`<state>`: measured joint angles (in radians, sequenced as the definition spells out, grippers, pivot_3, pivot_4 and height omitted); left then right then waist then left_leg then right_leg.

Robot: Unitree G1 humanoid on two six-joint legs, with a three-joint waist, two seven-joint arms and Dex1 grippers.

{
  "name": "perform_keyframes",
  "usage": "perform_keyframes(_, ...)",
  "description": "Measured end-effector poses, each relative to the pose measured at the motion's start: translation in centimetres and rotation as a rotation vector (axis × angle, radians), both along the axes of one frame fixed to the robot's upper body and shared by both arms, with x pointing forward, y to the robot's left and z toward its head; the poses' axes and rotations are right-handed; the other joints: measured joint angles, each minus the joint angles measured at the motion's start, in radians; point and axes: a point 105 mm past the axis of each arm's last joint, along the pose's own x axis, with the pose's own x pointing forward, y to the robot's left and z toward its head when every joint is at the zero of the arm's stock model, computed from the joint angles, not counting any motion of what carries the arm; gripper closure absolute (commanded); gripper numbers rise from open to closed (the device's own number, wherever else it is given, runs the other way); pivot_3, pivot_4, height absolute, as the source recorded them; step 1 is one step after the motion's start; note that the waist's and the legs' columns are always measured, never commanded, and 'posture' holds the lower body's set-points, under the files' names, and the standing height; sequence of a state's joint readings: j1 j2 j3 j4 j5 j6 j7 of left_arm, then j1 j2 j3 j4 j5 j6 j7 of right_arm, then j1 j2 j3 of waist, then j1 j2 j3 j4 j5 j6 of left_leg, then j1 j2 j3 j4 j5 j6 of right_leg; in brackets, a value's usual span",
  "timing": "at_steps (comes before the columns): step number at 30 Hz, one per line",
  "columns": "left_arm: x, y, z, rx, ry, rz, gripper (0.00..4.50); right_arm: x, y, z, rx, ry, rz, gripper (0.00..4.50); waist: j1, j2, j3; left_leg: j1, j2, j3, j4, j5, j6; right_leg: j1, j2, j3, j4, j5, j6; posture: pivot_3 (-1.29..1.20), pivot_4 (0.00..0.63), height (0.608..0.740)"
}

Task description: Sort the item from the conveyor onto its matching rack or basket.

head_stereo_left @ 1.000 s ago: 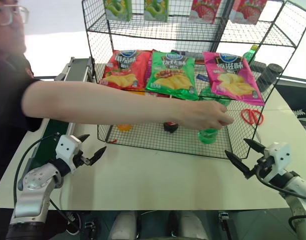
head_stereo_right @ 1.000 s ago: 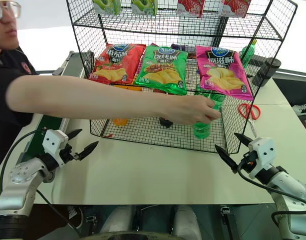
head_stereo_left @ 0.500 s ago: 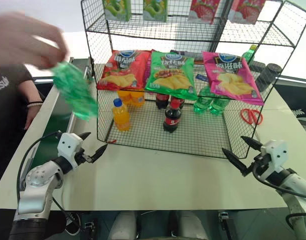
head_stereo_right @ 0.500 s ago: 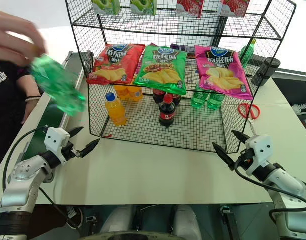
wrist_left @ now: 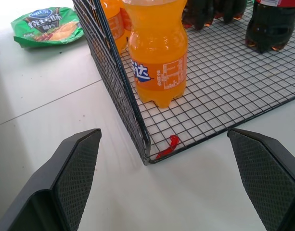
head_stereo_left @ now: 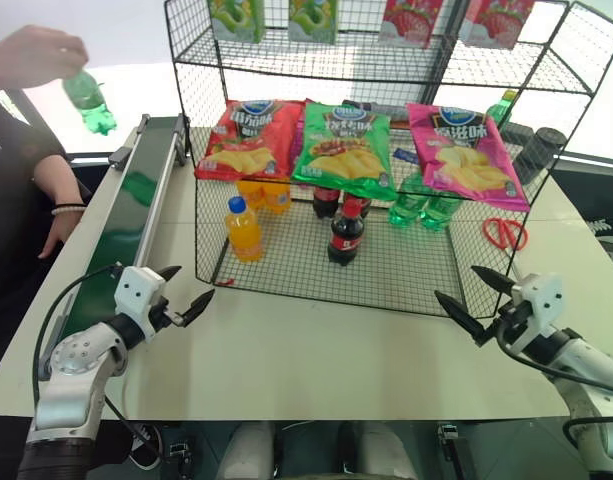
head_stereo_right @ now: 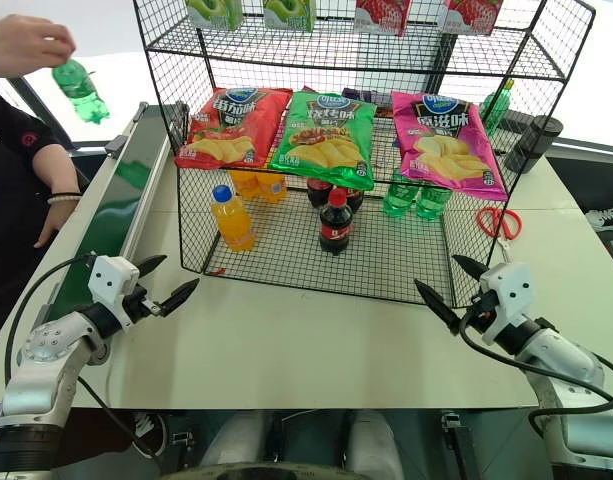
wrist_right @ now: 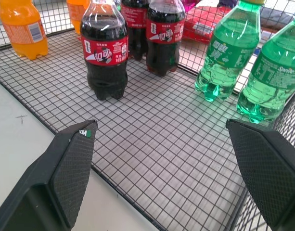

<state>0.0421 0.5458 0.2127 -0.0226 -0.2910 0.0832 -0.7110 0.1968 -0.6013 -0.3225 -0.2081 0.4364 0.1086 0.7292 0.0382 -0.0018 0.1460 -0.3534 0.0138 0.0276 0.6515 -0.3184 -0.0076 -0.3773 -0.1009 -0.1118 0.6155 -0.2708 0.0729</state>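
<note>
**Green bottle carried to the belt's far end**

A person's hand (head_stereo_left: 31,55) has carried the small translucent green soda bottle (head_stereo_left: 86,100) from the black wire-grid rack (head_stereo_left: 386,270) to above the dark green conveyor (head_stereo_left: 136,190). Left gripper (head_stereo_left: 183,292) and right gripper (head_stereo_left: 464,297) stay spread apart, empty.

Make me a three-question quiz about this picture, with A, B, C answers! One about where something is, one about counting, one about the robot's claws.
1. Where is the green bottle with no place yet?
A. In a person's hand above the conveyor
B. Lying on the table
C. In the left gripper

2. How many chip bags hang on the rack?
A. One
B. Three
C. Five

3. How are the two grippers?
A. Both open
B. Both shut
C. One open, one shut

Answers: 1 A, the hand holds it up over the belt's far end. 2 B, red, green and pink bags. 3 A, left gripper and right gripper both show spread fingers holding nothing.
</note>
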Motion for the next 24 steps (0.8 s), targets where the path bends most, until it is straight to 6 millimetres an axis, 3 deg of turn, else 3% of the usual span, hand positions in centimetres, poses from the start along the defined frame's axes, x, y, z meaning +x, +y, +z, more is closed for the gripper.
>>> perform_keyframes(11, 0.0, 0.5, 1.0, -0.03, -0.028, 0.043, 0.0, 0.6, 0.8, -0.4, 0.014, -0.002, 0.036, 0.05, -0.001, 0.0, 0.0, 0.0, 0.0, 0.0, 0.0, 0.0, 0.0, 0.0, 0.0, 0.0, 0.0, 0.0, 0.0, 0.0, 0.15, 0.724)
perform_keyframes(17, -0.3, 2.7, 3.1, -0.096, -0.072, 0.15, 0.0, 1.1, 1.4, -0.4, 0.02, -0.009, 0.065, 0.05, -0.001, 0.0, 0.0, 0.0, 0.0, 0.0, 0.0, 0.0, 0.0, 0.0, 0.0, 0.0, 0.0, 0.0, 0.0, 0.0, 0.15, 0.724)
perform_keyframes(24, -1.6, 5.1, 3.4, -0.123, -0.052, 0.246, 0.0, 1.5, 2.2, -0.9, 0.032, 0.007, 0.099, 0.05, -0.001, -0.001, 0.0, 0.0, 0.0, -0.001, 0.0, 0.0, 0.0, 0.0, 0.0, 0.0, 0.0, 0.0, 0.0, 0.0, 0.15, 0.724)
